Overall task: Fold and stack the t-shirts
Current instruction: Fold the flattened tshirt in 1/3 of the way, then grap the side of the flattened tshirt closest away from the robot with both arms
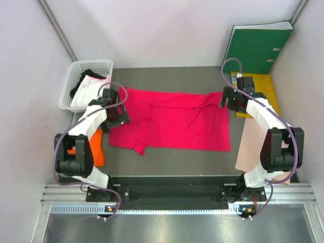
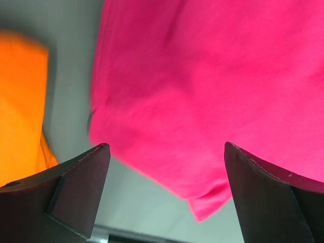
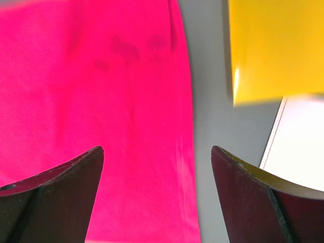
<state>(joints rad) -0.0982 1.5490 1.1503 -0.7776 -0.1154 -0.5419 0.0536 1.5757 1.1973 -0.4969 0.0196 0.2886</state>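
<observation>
Now my left end effector (image 2: 166, 147) and right end effector (image 3: 157, 149) are wide and empty; the magenta t-shirt (image 1: 172, 121) seems only partly folded, the orange t-shirt (image 1: 96, 149) is folded, and stacking is not yet done.

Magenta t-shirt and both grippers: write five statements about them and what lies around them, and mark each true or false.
1. The magenta t-shirt lies on the table between the two grippers. True.
2. The left gripper is shut on the shirt's edge. False: its jaws stand open over the shirt, with nothing between them.
3. The orange t-shirt lies on the left side of the magenta one. True.
4. The white basket is empty. False: it holds whitish and black garments.
5. The right gripper is open above the shirt's right edge. True.
</observation>
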